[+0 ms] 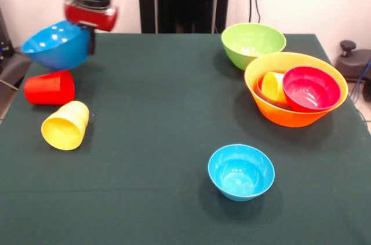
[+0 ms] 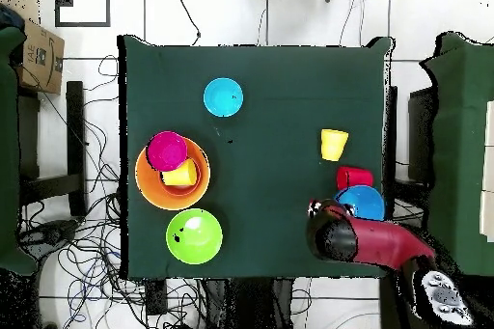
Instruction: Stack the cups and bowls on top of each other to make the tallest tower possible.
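My gripper [image 1: 90, 37] is at the table's far left corner in the front view, shut on the rim of a medium blue bowl [image 1: 57, 44], which hangs tilted just above the cloth. In the overhead view the gripper [image 2: 339, 212] sits beside this bowl [image 2: 362, 203]. A red cup [image 1: 50, 87] and a yellow cup [image 1: 65, 125] lie on their sides just in front of it. A large orange bowl [image 1: 295, 116] at the right holds a crimson bowl [image 1: 311, 88] and a yellow cup [image 1: 271, 86]. A lime green bowl [image 1: 253, 44] stands behind it. A small light-blue bowl [image 1: 241, 171] stands alone near the front.
The dark green table [image 1: 162, 112] ends close to the left of the cups. In the overhead view a cardboard box [image 2: 39, 55] and tangled cables [image 2: 87, 248] lie beside the table. A black object [image 1: 351, 57] stands off the right edge.
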Available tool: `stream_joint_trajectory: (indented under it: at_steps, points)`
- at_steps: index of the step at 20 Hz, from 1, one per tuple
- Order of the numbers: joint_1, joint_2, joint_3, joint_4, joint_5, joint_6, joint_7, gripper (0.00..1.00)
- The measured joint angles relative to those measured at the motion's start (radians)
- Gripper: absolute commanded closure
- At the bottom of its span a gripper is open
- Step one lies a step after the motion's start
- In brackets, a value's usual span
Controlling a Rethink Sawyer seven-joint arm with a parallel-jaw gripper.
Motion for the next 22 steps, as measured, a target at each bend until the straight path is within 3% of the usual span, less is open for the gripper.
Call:
stream_joint_trajectory:
  at_steps: [1, 6, 15, 22]
  points:
    - [0.053, -0.008, -0.012, 0.011, 0.04, 0.0, 0.032, 1.0]
    - [0.17, -0.009, -0.039, 0.028, 0.126, 0.0, 0.114, 1.0]
    - [0.456, 0.019, -0.112, 0.032, 0.329, 0.0, 0.329, 1.0]
    - [0.61, 0.027, -0.139, 0.032, 0.455, 0.0, 0.435, 1.0]
